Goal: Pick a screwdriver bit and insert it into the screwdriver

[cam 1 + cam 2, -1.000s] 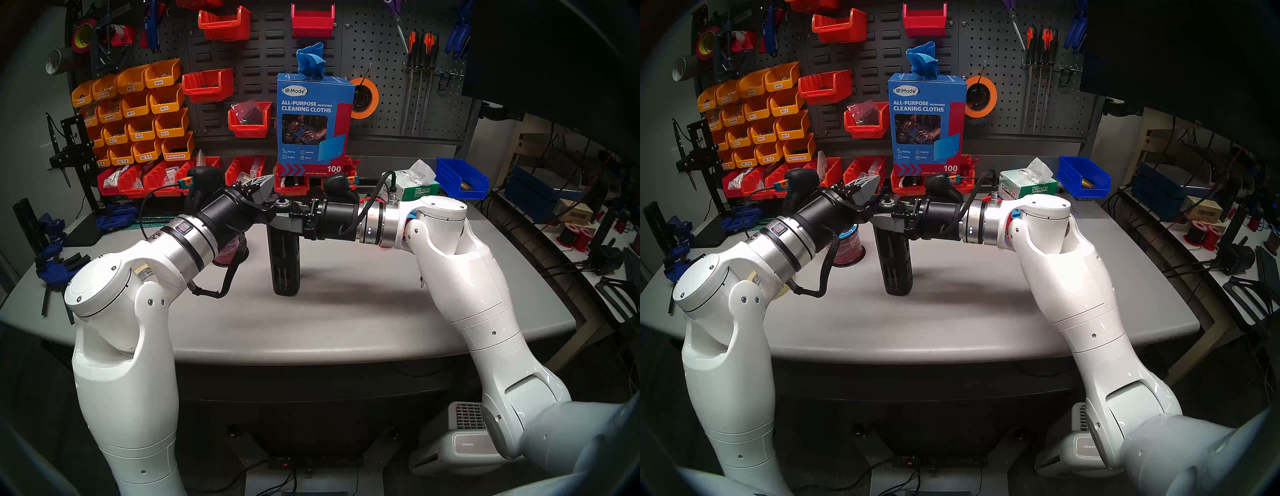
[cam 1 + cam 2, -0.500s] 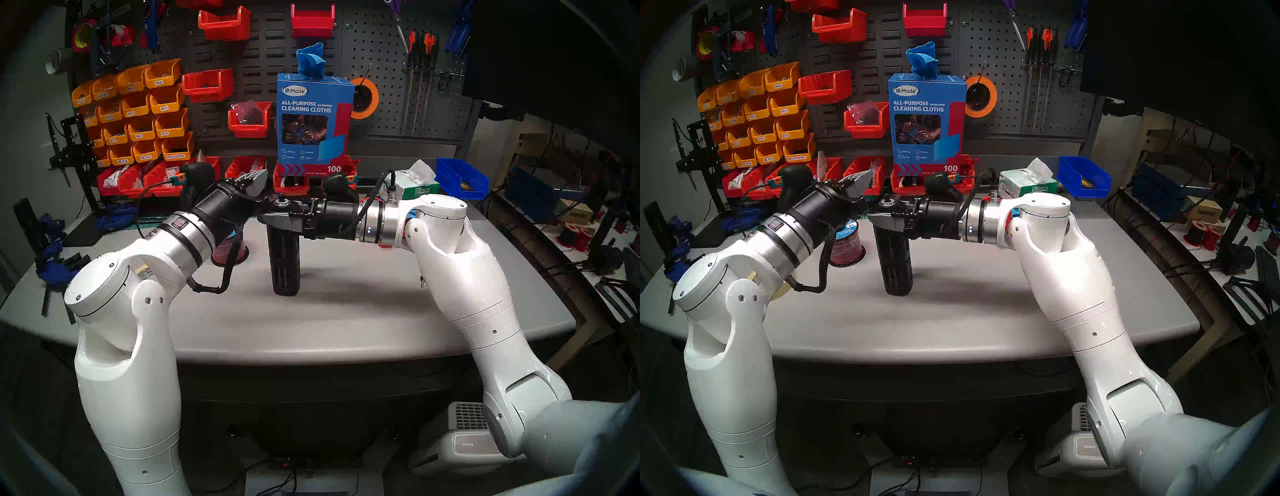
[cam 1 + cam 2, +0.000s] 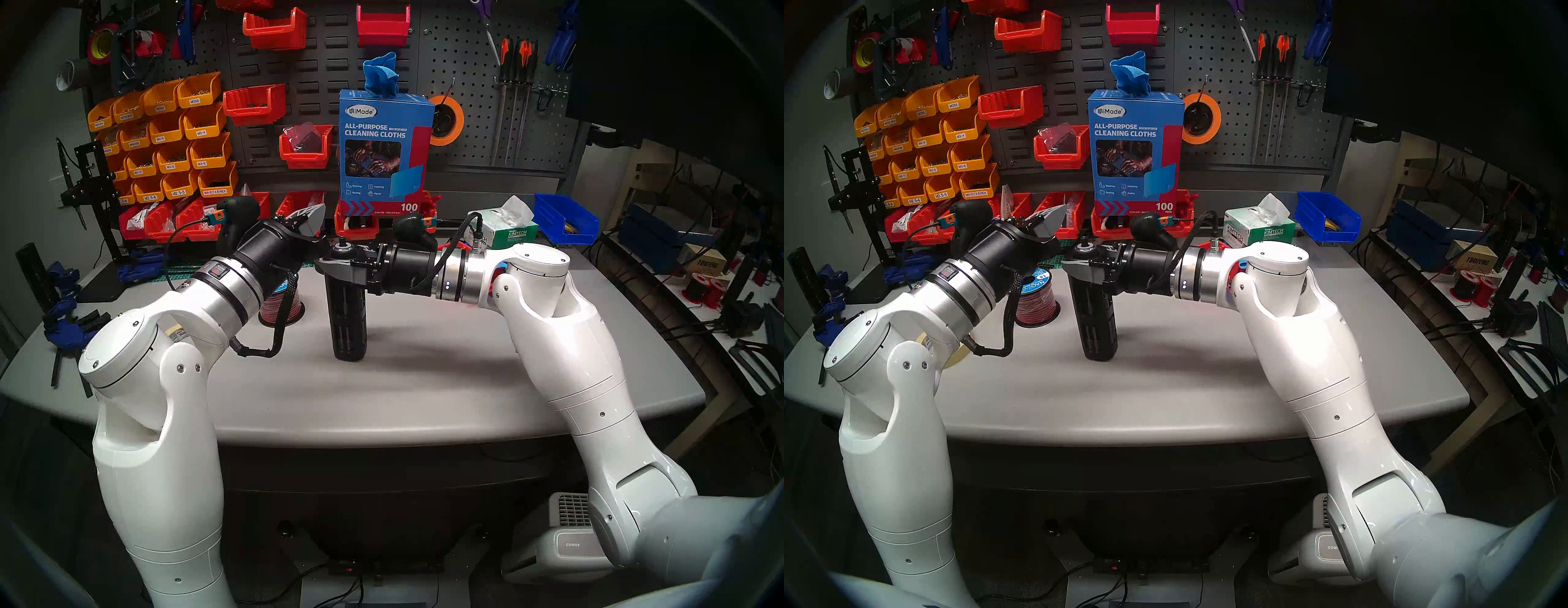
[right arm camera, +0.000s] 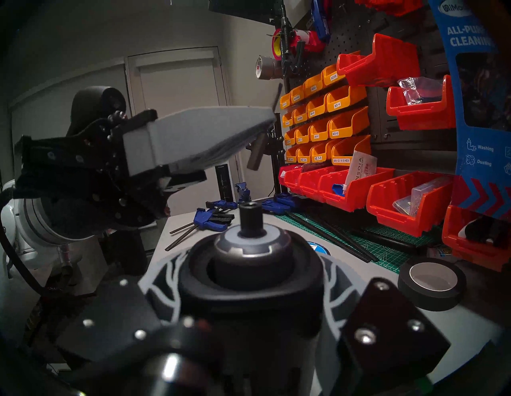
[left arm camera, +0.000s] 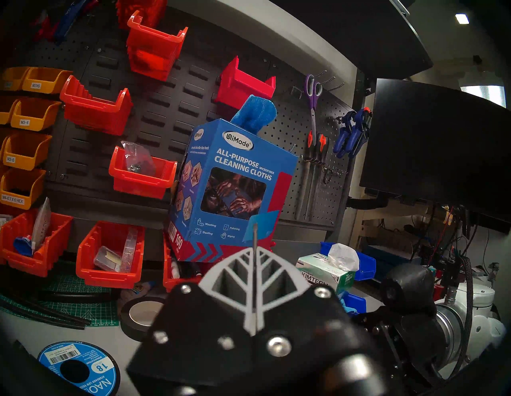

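Matte black screwdriver (image 3: 348, 314) with a silver top ring; grey-and-black left gripper (image 3: 316, 227) fingers; blue-and-red cloth box (image 3: 384, 148) far centre; orange bins (image 3: 169, 136) far left; red-and-black wire spool (image 3: 280, 308)

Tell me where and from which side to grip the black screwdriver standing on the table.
Grip the screwdriver near the top of its cylindrical body, just below the collar, coming in level from the side. It stands upright, so its round flanks suit opposing fingers and the socket on top stays clear. The right gripper is already clamped there from the right.

Head pair high, facing pegboard (image 3: 466, 63), wrist views close, sharing it
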Tool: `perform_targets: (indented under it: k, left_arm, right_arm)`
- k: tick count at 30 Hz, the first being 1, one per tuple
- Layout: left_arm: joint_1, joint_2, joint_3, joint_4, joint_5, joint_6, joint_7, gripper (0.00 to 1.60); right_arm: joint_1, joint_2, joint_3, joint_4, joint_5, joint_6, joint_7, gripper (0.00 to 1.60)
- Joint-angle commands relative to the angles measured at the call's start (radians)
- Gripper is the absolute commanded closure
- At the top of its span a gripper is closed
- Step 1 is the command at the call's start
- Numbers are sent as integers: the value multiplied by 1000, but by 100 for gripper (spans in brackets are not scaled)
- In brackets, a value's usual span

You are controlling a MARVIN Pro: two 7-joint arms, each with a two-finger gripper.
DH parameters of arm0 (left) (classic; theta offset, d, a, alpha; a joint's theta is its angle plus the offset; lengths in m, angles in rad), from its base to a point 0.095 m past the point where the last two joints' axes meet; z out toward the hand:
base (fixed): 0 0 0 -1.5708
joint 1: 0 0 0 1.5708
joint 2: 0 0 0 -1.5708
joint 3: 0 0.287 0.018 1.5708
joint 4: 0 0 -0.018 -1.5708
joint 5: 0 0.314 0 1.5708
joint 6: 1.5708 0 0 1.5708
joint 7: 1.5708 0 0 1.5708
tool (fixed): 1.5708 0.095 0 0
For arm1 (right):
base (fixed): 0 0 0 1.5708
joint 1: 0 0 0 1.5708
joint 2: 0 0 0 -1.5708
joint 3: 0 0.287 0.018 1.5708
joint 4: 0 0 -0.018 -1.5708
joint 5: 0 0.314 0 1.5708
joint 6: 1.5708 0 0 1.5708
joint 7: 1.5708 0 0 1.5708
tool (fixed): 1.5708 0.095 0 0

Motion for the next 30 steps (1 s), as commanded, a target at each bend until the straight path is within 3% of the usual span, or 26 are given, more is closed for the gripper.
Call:
perform_targets:
  k: [1,4,8,13,17,18,20,25,30]
  left_arm:
    - [-19,2,-1,-29,-7,-16,-10,160]
    - [-20,1,-2,-29,-6,-16,-11,160]
    - [-20,1,-3,-29,-5,-16,-11,160]
    - [-21,0,-5,-27,-4,-17,-12,160]
    - [-23,-2,-7,-27,-7,-16,-11,160]
    - [-24,-2,-8,-27,-8,-15,-11,160]
    - [-27,-2,-10,-29,-12,-14,-10,160]
    - [-29,-2,-13,-30,-12,-13,-9,160]
    - [-30,-3,-15,-30,-12,-12,-8,160]
  right_arm:
    - [-5,8,-9,-8,-12,14,-12,84]
    - [-5,10,-10,-11,-13,16,-16,73]
    - [-6,11,-10,-14,-14,18,-22,80]
    - [-6,13,-8,-17,-15,20,-26,73]
    - [-4,14,-4,-20,-14,23,-27,53]
    - [-3,14,-3,-20,-14,25,-27,36]
    - [-3,15,-1,-21,-14,25,-28,21]
    - [-2,14,4,-26,-11,30,-28,7]
    - [-3,13,6,-28,-10,29,-30,8]
